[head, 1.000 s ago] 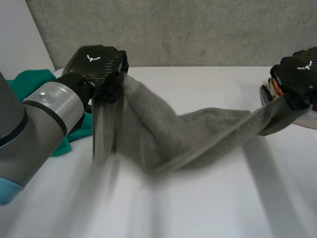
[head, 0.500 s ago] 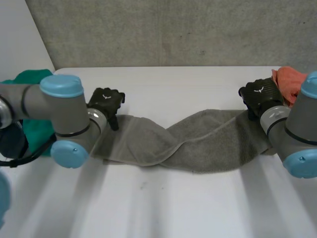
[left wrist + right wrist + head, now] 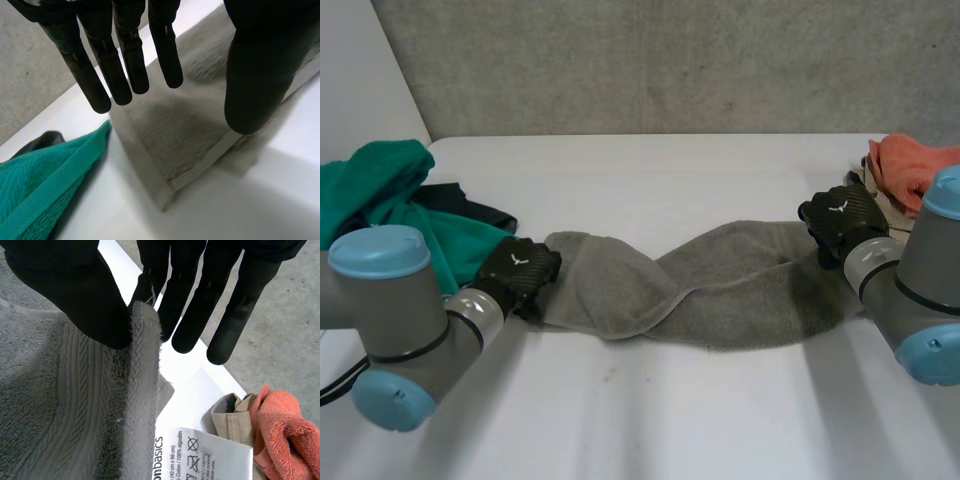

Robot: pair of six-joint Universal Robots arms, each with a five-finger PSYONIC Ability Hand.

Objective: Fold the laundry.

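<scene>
A grey towel (image 3: 720, 285) lies stretched across the table (image 3: 650, 420), twisted over itself near the middle. My left hand (image 3: 520, 272) hovers at its left end. In the left wrist view that hand (image 3: 125, 55) has straight fingers and the thumb held apart, with the towel's corner (image 3: 185, 145) flat on the table below them, held by nothing. My right hand (image 3: 842, 215) is at the towel's right end. There its thumb (image 3: 65, 285) and a finger pinch the towel's raised edge (image 3: 142, 335).
A green cloth (image 3: 390, 200) on a dark garment (image 3: 470, 205) is piled at the table's left, close to my left arm. An orange cloth (image 3: 915, 165) and a beige piece (image 3: 235, 415) lie at the far right, beside the towel's white care label (image 3: 200, 455).
Both hands came down from holding the towel in the air, and it now lies on the table. My left hand let go of its end and is now just above the table.
</scene>
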